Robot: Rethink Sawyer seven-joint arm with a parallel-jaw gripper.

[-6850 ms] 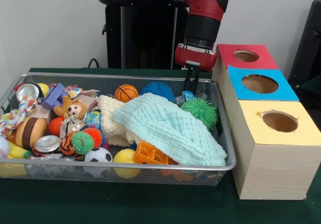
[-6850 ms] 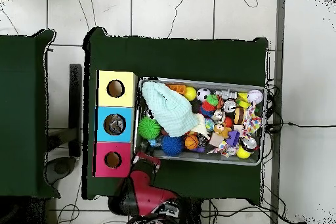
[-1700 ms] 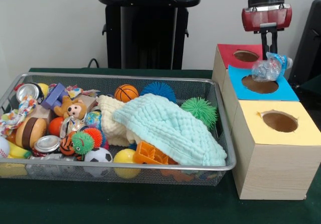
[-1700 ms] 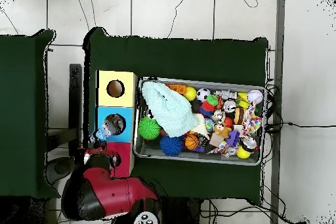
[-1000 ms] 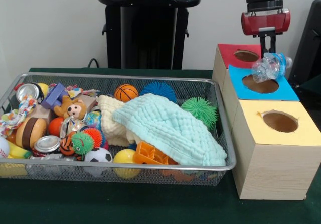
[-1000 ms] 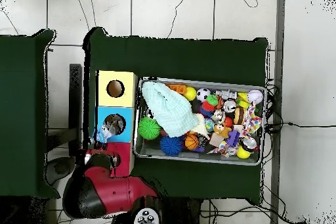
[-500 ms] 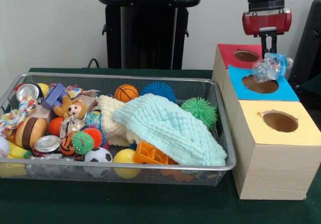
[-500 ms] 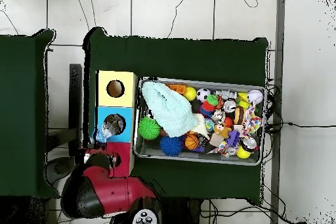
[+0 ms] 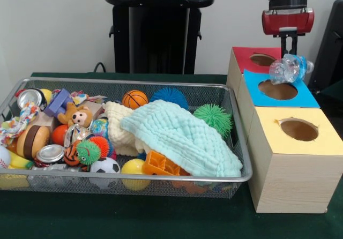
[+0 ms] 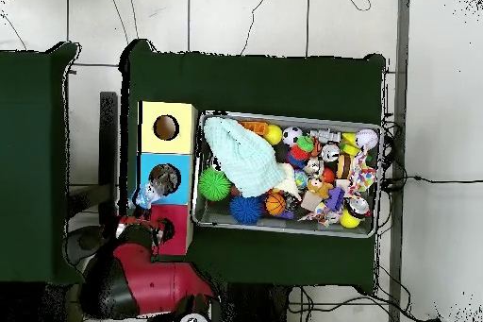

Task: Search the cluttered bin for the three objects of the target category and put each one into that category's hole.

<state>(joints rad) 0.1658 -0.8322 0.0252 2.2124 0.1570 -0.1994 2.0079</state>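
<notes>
One plastic lump [image 9: 290,69] above blue hole [image 9: 277,90]

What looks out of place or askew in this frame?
A crumpled clear plastic lump hangs at the gripper, off to the far edge of the blue-topped hole rather than centred above it. In the bin, a mint cloth drapes over toys.

wall [image 9: 59,24]: plain pale, behind the table | table cloth [image 9: 134,217]: dark green, covered the table | second green table [image 10: 33,162]: stood left in the overhead view | floor [image 10: 255,16]: pale tiles with dark seams, thin cables [image 10: 415,181] trailing across them
</notes>
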